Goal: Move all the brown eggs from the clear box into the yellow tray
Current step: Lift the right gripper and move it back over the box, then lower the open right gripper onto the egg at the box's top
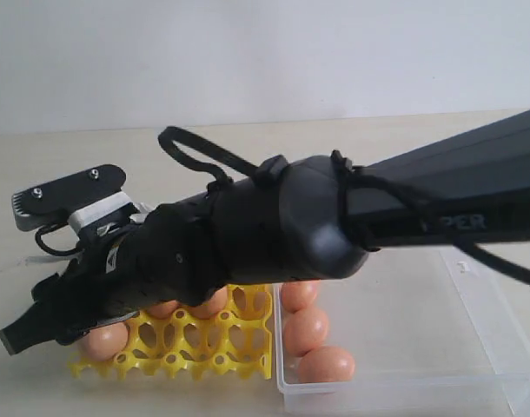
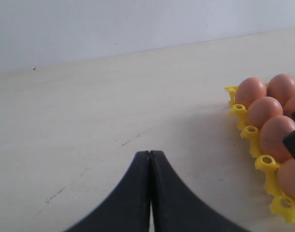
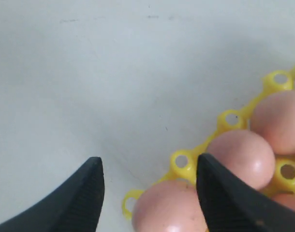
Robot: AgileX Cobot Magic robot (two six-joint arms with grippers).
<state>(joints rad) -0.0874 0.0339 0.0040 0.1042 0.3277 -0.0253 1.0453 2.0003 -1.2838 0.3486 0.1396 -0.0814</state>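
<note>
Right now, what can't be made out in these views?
- Exterior view: the right arm hides most of the yellow tray; its brown eggs cannot be counted.
- Exterior view: the arm also covers the clear box's far side.
- Right wrist view: eggs by the right end effector are blurred, cropped.

The exterior camera sits low and close, facing across the counter toward a pale wall; an arm crowds the middle of the frame. The left wrist camera skims the counter past its fingers. The right wrist camera looks steeply down, very near. All three share the tray of eggs.
</note>
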